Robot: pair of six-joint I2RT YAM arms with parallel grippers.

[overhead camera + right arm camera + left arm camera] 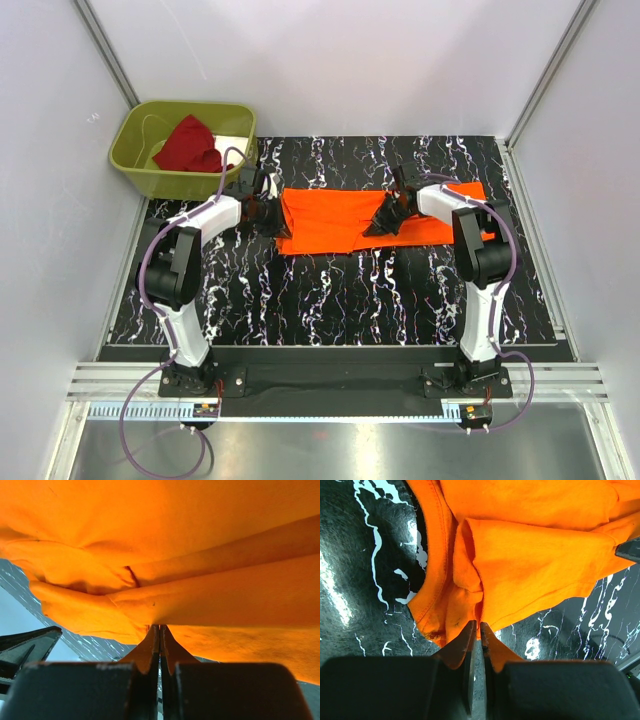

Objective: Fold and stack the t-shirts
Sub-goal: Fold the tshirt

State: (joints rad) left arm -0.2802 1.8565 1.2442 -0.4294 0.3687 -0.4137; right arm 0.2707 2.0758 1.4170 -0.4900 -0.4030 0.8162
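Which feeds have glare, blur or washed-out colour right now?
Top external: sharp, evenly lit, no harsh shadows. Left wrist: orange t-shirt crisp, pale sheen on the glossy table, left gripper dark and blurred. Right wrist: orange floods the frame, folds soft, right gripper out of focus.

The left arm (185,262) rises from its base, bends at the elbow and reaches forward and inward. The left gripper (476,629) is pinched on a fold at the edge of the orange t-shirt (530,560), jaws nearly together. The right arm (478,255) mirrors this pose with its wrist turned inward, and the right gripper (160,630) is fully closed, apparently on a thin layer of the same cloth
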